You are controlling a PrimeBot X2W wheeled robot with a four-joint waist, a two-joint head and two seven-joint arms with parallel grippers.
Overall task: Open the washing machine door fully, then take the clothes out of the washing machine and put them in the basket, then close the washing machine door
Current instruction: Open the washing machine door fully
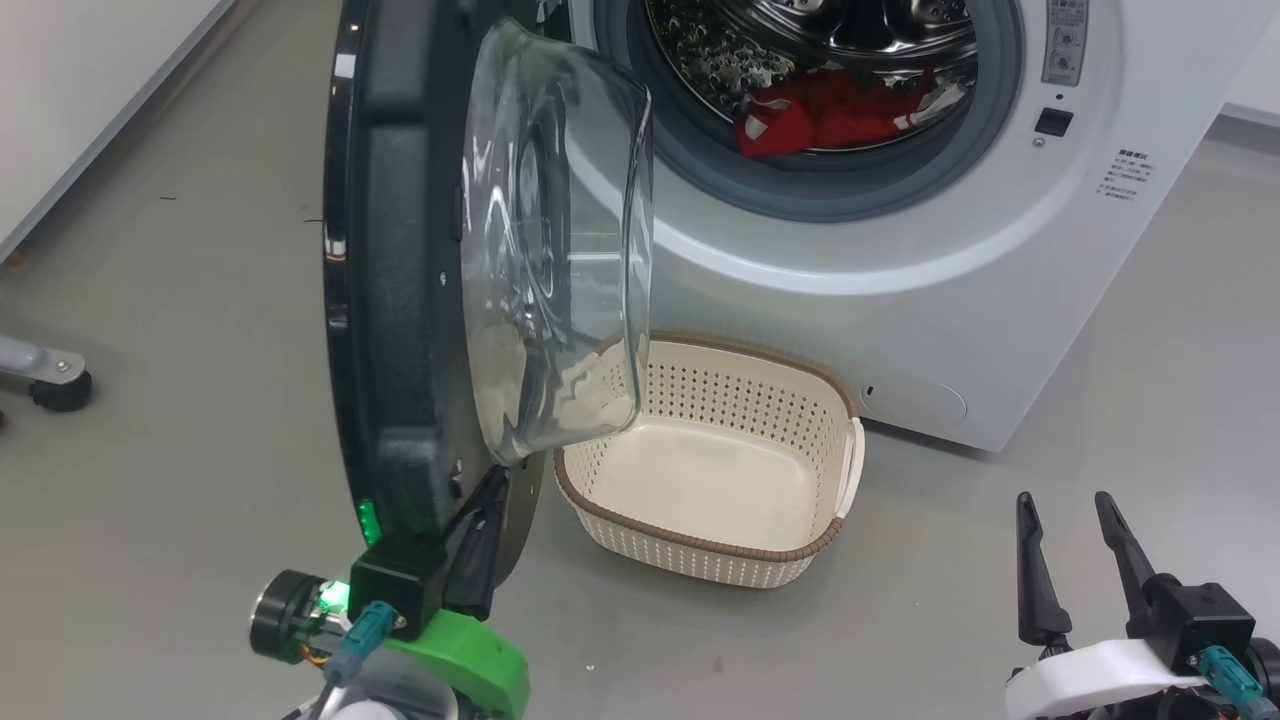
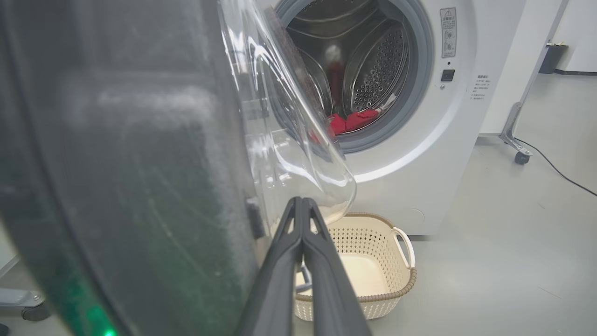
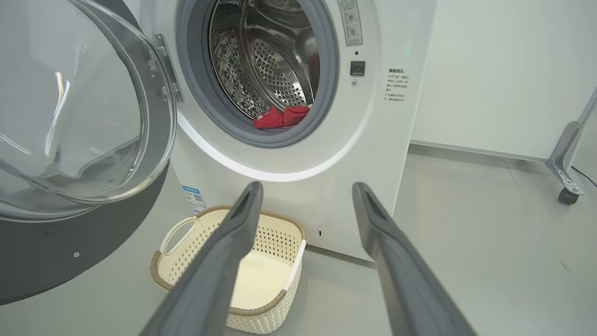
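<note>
Red clothes [image 1: 830,115] lie in the drum [image 1: 860,30], basket [image 1: 700,545] empty; we hold our pinched-together, empty left hand [image 1: 492,482] at the opened door [image 1: 400,300], right hand [image 1: 1064,500] spread, empty.

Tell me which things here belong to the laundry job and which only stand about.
Job: door, machine, clothes, basket.
Standing about: castor foot on the floor at left, wheeled frame by the wall at right.
</note>
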